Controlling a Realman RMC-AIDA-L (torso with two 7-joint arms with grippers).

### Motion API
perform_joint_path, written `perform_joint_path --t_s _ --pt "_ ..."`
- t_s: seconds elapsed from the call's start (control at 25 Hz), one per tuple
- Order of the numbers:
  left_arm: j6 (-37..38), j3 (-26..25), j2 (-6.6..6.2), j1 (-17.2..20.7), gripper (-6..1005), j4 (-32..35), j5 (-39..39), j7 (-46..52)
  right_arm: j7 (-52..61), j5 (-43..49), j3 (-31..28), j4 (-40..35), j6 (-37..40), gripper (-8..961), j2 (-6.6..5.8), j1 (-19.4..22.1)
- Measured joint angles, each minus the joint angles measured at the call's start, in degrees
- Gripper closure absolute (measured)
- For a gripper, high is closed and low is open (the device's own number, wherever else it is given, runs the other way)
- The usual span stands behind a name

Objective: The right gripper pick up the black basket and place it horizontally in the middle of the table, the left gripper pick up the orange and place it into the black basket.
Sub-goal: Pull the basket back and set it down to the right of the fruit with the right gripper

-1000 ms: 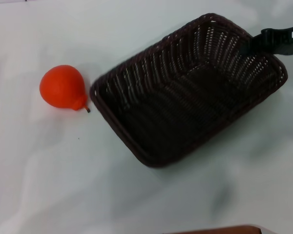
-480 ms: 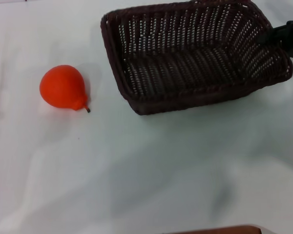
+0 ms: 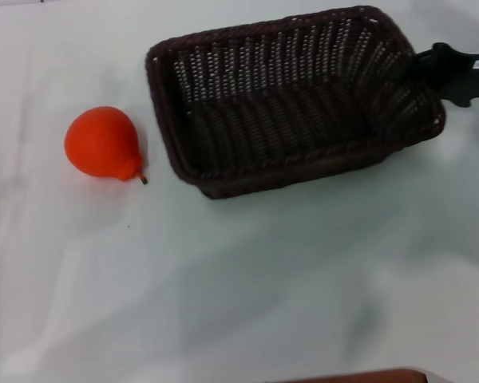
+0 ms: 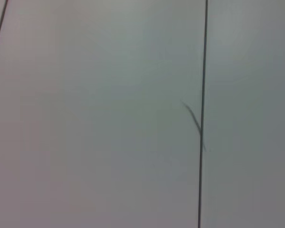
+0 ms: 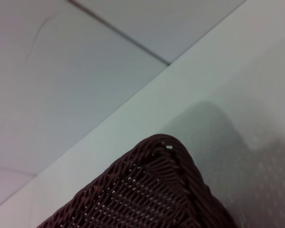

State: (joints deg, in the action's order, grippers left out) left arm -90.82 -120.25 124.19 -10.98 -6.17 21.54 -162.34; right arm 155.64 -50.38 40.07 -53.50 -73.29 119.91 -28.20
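Observation:
The black basket [image 3: 291, 100] is a large dark woven rectangle at the upper middle of the head view, lying nearly crosswise with its left end a little nearer. My right gripper [image 3: 421, 70] comes in from the right edge and is shut on the basket's right rim. A corner of the basket also shows in the right wrist view [image 5: 152, 194]. The orange [image 3: 102, 144] lies on the table [image 3: 247, 287] left of the basket, apart from it, stem toward the front right. My left gripper is out of view; its wrist view shows only a panelled wall.
A brown edge [image 3: 359, 377] shows at the bottom of the head view. The table's edge [image 5: 133, 109] and the panelled wall [image 5: 61, 61] beyond it show in the right wrist view. Bare table lies in front of the basket and the orange.
The basket has swung from a diagonal lie to nearly crosswise and moved toward the far side, then shifted a little left. The orange has not moved.

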Motion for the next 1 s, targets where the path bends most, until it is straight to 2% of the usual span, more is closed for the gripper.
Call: perform_joint_path --t_s 0.2,0.44,0.52,0.6,0.76,0.88,0.92,1.0 --pt "-0.60 0.87 -0.07 -0.12 100 -0.10 -0.01 0.11 0.71 -0.42 0.51 0.65 -2.14 752 -0.03 -0.75" --pt "-0.65 5.48 -0.31 0.04 100 -0.26 0.11 0.20 1.44 -0.60 0.67 0.80 -5.67 552 -0.02 -0.26" --pt "-0.45 6.85 -0.42 0.13 100 -0.43 0.18 0.84 1.46 -0.61 0.72 1.34 -6.46 305 0.01 -0.06" --pt "-0.18 7.89 -0.59 0.17 102 -0.50 0.38 2.29 1.18 -0.61 0.74 2.18 -7.08 248 -0.01 0.05" --pt "1.11 10.77 -1.55 0.11 112 -0.51 0.56 4.86 -0.45 -0.60 -0.31 2.34 -7.26 134 -0.21 0.68" --pt "4.77 15.10 -3.30 -0.47 114 -0.59 0.59 9.07 -3.73 -1.13 -4.90 1.41 -7.48 134 -1.16 1.40" --pt "4.77 15.10 -3.30 -0.47 113 -0.59 0.59 9.07 -3.73 -1.13 -4.90 1.41 -7.48 134 -1.16 1.40" --pt "8.09 17.72 -4.29 -1.26 113 -0.62 0.61 11.99 -6.14 -2.18 -8.12 1.52 -8.14 135 -1.77 1.70"
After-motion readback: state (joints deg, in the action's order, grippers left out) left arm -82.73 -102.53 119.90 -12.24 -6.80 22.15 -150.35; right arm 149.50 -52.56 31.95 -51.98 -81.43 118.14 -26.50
